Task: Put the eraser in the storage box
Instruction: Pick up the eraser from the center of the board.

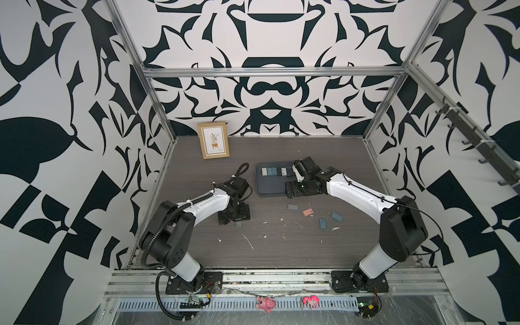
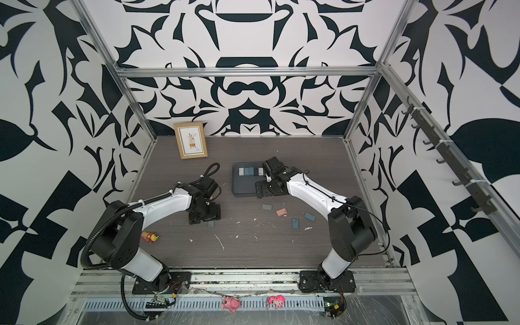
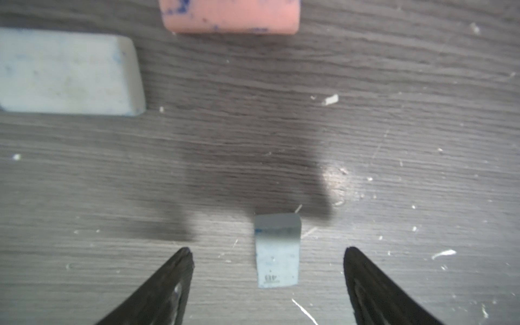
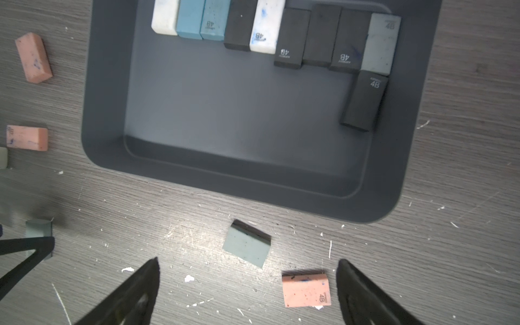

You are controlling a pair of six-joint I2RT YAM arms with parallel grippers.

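L gripper (image 3: 268, 250) spread wide, empty; small grey eraser (image 3: 277, 253) lies on table (image 3: 84, 168) btwn jaws, untouched, apart from box (image 4: 107, 112). L arm (image 1: 202, 198) bent, wrist down. R gripper (image 4: 248, 260) spread, empty, near box.

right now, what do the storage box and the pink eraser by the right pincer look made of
Storage box: probably moulded plastic, matte slate grey, with smooth rounded corners. Pink eraser: looks like soft rubber, dull, speckled with blue marks, stamped 4B.
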